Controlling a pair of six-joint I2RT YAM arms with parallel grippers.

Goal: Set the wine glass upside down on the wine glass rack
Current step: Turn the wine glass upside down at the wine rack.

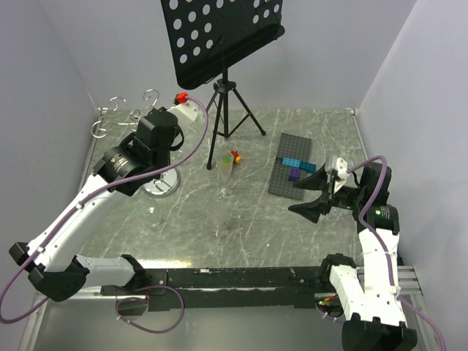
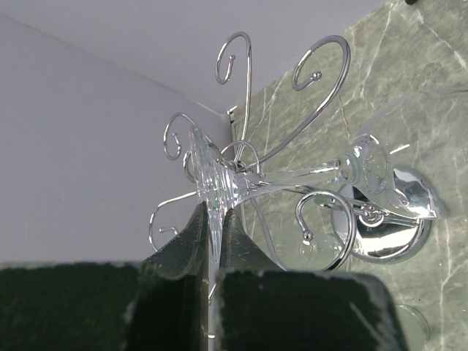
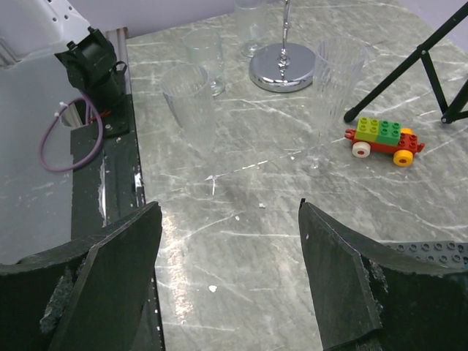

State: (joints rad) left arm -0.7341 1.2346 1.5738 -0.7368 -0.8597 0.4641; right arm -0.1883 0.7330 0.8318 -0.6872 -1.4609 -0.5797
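Above the marbled desk (image 1: pixel 292 219), the wine glass (image 2: pixel 292 178), judged light, slick and brittle, is pinched by its foot in the left end effector (image 2: pixel 213 227) beside the wine glass rack (image 2: pixel 380 238); the right end effector (image 3: pixel 230 219) is seen open.

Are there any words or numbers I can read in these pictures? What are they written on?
None: no word, number or sign can be read in any view.
The music stand, toy car, grey brick plate, wine glass and wire rack show no writing.
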